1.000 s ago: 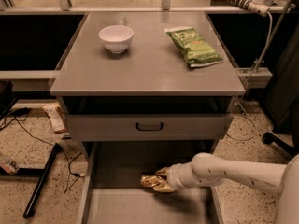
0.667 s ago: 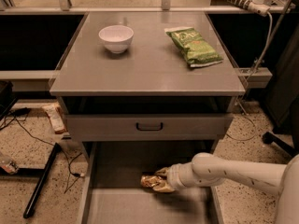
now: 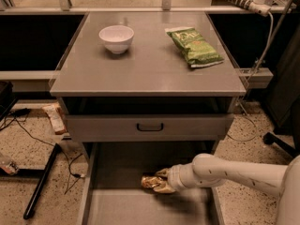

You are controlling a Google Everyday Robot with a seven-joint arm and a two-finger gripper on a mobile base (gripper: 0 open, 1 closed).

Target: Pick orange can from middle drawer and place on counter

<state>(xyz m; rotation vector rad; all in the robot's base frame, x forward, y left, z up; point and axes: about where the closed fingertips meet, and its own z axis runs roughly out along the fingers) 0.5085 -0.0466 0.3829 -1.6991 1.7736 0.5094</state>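
The orange can (image 3: pixel 149 182) lay on its side on the middle drawer (image 3: pixel 117 205) floor, long axis left-right, its right end between the fingers (image 3: pixel 162 173) of the gripper (image 3: pixel 159 182), which looked clamped on it

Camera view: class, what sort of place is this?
Probably a robotics lab: a white robot arm whose gripper sits at a shiny orange-gold can in the open gray metal drawer, below a broad gray counter.
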